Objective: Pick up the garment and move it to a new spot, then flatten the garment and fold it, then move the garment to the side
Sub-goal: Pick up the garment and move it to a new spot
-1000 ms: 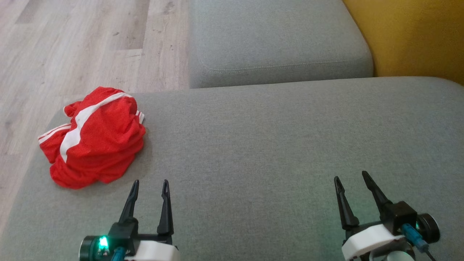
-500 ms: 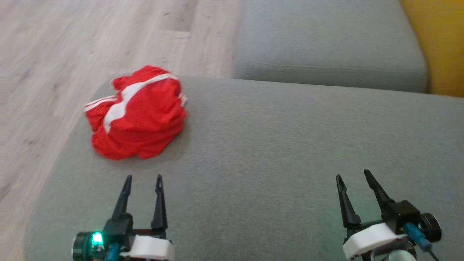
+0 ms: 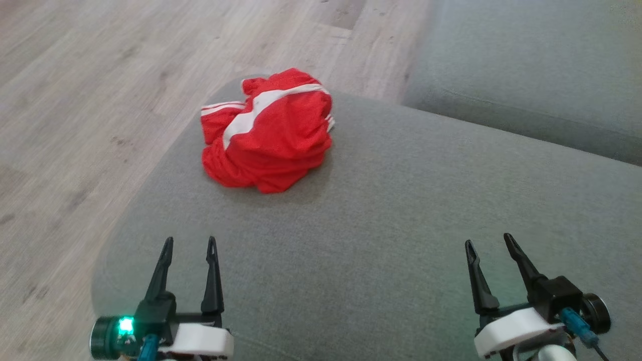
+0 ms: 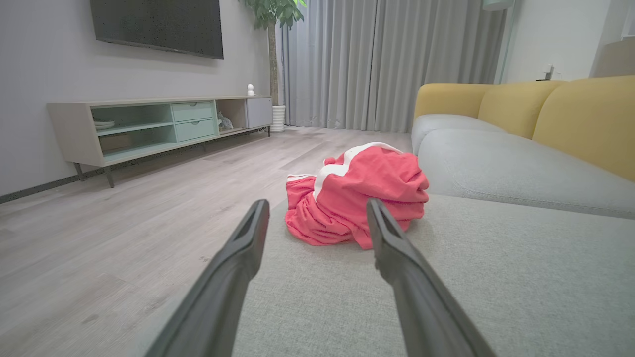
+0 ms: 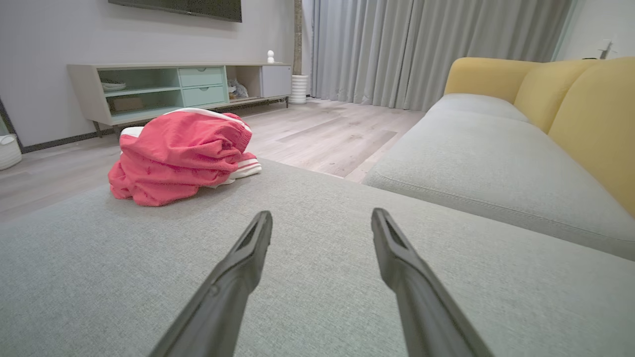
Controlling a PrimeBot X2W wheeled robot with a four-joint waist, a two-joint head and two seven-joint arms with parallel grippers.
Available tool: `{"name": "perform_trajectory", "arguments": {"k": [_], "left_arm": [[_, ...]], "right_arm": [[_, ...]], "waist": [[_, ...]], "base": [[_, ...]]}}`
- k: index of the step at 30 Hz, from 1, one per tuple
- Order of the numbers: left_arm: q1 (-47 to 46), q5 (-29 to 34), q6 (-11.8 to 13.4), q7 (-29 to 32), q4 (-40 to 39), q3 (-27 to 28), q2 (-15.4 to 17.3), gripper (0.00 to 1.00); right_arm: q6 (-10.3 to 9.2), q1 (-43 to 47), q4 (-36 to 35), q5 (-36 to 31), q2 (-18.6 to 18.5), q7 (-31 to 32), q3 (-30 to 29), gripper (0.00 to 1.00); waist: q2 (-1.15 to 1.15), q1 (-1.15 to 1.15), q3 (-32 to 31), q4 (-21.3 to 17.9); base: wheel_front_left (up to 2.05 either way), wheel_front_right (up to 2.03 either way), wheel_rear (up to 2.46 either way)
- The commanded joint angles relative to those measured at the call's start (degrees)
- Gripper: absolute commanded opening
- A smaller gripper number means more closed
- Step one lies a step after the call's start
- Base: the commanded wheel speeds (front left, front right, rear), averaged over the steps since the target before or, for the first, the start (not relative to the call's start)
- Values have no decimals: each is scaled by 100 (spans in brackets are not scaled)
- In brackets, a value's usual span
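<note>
The garment is a crumpled red piece with white stripes, lying in a heap near the far left corner of the grey cushion. In the left wrist view the garment sits straight ahead, a little beyond the fingertips. In the right wrist view the garment lies ahead and to the left. My left gripper hovers open over the cushion's near left part, nothing between its fingers. My right gripper is open and empty at the near right.
Wooden floor borders the cushion on the left and beyond. A second grey seat cushion lies at the far right, with yellow backrests behind. A low TV cabinet stands across the room by the wall.
The head camera has turned left, so the garment has shifted from the left edge toward the picture's middle. Both grippers keep their pose and stay open.
</note>
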Motion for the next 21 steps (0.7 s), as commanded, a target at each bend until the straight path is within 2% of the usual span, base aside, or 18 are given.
{"name": "perform_trajectory", "arguments": {"k": [1,4,8,14,17,21], "left_arm": [[-333,63,-26,-55,-217,213,9,100],[-546,163,-28,-55,-348,216,9,100],[-1125,294,-180,-55,-595,157,21,100],[-2680,345,-460,-55,-662,233,181,100],[-3612,419,-682,-55,-58,167,342,100],[-4918,417,-994,212,1471,44,557,100]], "right_arm": [[43,-214,-207,-48,-50,-78,114,100],[43,-218,-229,-142,-50,-78,80,100],[43,-256,-265,-339,-50,-78,60,100],[43,-613,-364,-799,-50,-78,95,100],[43,-874,-405,-953,-149,-78,178,100],[43,-1214,-430,-955,-358,-78,366,100]], "waist": [[0,0,103,109],[0,0,240,185],[0,0,529,214],[0,0,1430,28],[0,0,1860,-132],[0,0,2351,-433]], "base": [[0,0,0],[0,0,0],[0,0,0],[0,0,0],[0,0,0],[0,0,0]]}}
